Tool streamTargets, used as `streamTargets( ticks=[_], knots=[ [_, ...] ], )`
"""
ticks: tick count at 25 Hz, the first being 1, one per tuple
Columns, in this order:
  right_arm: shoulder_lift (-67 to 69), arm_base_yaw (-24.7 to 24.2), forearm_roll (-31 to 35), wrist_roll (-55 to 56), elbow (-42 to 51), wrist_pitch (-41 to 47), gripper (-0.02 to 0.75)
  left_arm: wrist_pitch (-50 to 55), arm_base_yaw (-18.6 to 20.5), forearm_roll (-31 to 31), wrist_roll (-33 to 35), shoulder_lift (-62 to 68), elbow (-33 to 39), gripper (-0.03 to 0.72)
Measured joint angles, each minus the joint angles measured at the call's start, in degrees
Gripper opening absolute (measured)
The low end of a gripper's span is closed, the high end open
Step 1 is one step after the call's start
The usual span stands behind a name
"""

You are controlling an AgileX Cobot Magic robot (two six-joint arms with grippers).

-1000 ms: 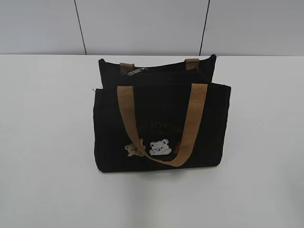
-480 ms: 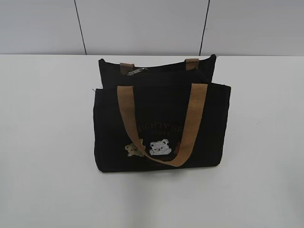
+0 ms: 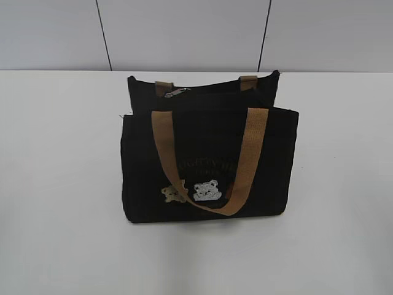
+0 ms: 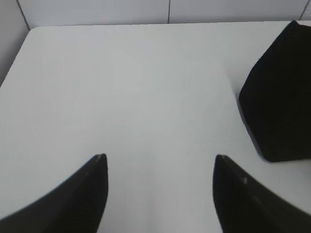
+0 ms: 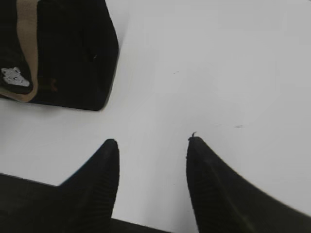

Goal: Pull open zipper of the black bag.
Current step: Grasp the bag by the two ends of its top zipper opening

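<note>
Black bag (image 3: 209, 163) upright mid-table (image 3: 55, 184), zipper (image 3: 177, 93) pull at its top left. Left gripper (image 4: 160, 162) and right gripper (image 5: 151, 145) hover beside it, jaws apart, empty.

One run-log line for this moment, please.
black bag: upright on table | zipper: pull tab at left end, untouched | left gripper: open, empty | right gripper: open, empty
</note>
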Motion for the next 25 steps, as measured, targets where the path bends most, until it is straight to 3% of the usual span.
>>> streamTargets(
  ticks=[4, 10, 16, 19, 25],
  knots=[
    [7.9, 0.0, 3.9, -4.5, -3.0, -0.3, 0.348, -4.6, 0.0, -6.1, 9.8, 9.0, -0.1, 0.491],
    [19.2, 0.0, 10.2, -14.3, -8.1, -0.4, 0.336, -14.5, 0.0, -20.3, 31.2, 23.2, -0.1, 0.452],
    [30.4, 0.0, 16.2, -24.6, -15.3, -0.5, 0.322, -17.0, 0.0, -42.1, 61.7, 39.3, -0.3, 0.436],
    [34.4, 0.0, 17.5, -31.3, -19.4, -0.5, 0.322, -14.8, 0.0, -50.8, 72.9, 46.9, -2.5, 0.435],
    [43.1, 0.0, 23.3, -44.5, -27.3, -0.5, 0.322, -7.6, 0.0, -55.9, 84.2, 61.8, -13.7, 0.433]
  ],
)
